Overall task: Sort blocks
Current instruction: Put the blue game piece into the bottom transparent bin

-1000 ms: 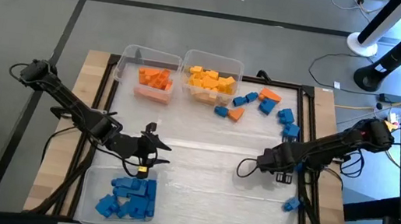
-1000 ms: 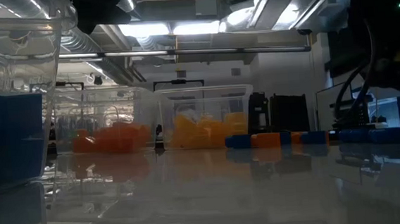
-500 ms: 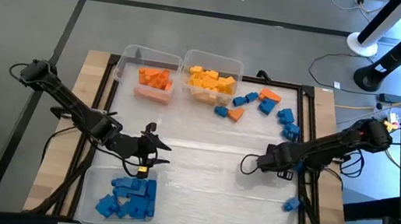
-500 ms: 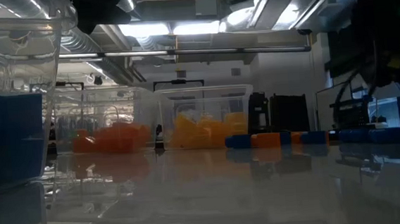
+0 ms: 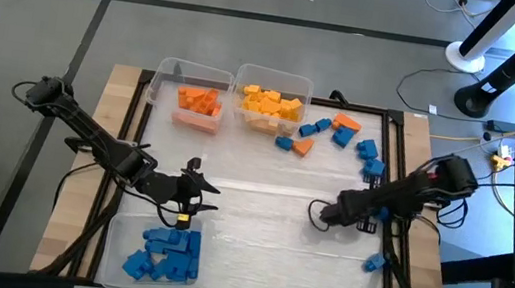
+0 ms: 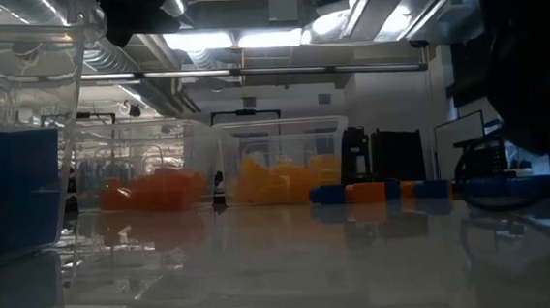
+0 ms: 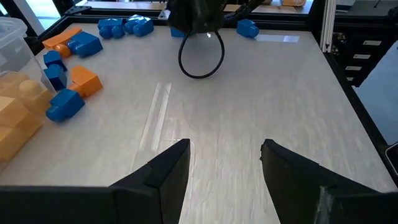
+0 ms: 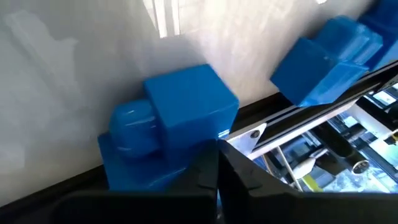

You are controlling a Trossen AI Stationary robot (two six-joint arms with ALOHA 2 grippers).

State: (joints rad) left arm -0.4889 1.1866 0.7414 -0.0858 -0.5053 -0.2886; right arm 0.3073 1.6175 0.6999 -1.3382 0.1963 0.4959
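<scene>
Loose blue and orange blocks (image 5: 339, 135) lie on the table at the far right, and one blue block (image 5: 375, 264) lies by the right rail. My left gripper (image 5: 194, 193) hangs open and empty (image 7: 224, 163) just beyond the bin of blue blocks (image 5: 161, 254). My right gripper (image 5: 325, 214) is low over the table's right half. In the right wrist view it is shut (image 8: 218, 171), with a blue block (image 8: 174, 130) just past its tips, lying on the table beside the black rail. My right gripper's shut fingertips (image 8: 211, 163) stand at the blue block's lower corner (image 8: 198, 149). The fingers hide the spot, so I cannot tell whether they touch or pinch it. The block rests on the table.
Clear bins of orange blocks (image 5: 199, 103) and yellow blocks (image 5: 271, 104) stand at the far edge. A black frame rail (image 5: 395, 184) runs along the right side. A second blue block (image 8: 326, 56) lies by that rail. A cable loop (image 7: 200, 55) hangs from the right arm.
My right arm has shifted a little over the table, its raised elbow going toward the table's left, and its gripper has tipped steeper. In the low view its dark bulk now sits lower, with the cable loop near the tabletop.
</scene>
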